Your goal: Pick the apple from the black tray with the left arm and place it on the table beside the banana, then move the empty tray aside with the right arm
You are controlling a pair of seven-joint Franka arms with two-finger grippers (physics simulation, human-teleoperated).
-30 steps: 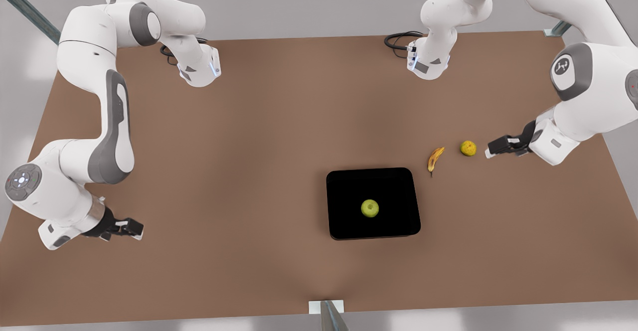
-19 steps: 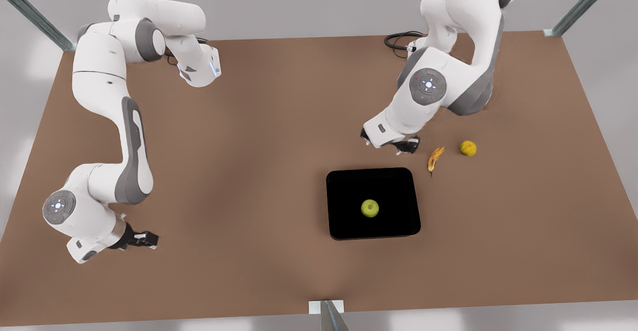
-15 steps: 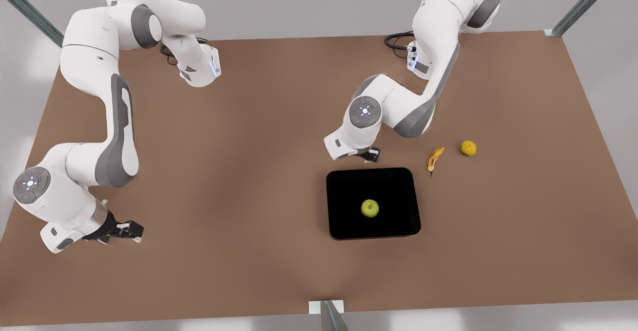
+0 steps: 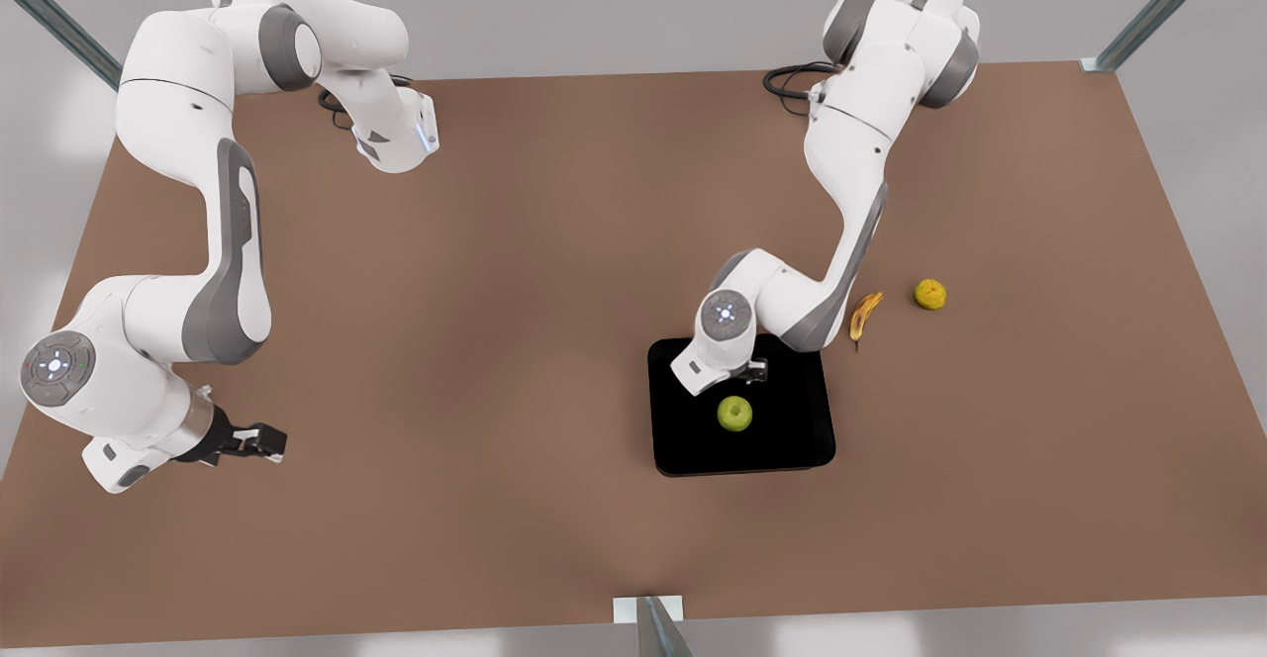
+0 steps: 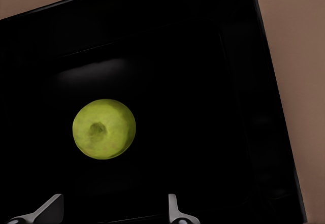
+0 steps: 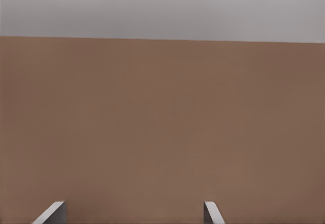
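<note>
Since a second ago the left gripper (image 4: 754,372) has swung from beside the speckled orange fruit (image 4: 929,294) to above the glossy black tray (image 4: 792,439), fingers spread, empty. The light-green apple (image 4: 734,414) sits mid-tray; centre over it before descending. The right gripper (image 4: 259,439) waits open near the brown table (image 4: 515,271)'s edge

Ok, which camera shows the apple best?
The left wrist view: the apple sits large, stem dimple visible, ahead of the open left gripper. The front view shows it small on the black tray.
</note>
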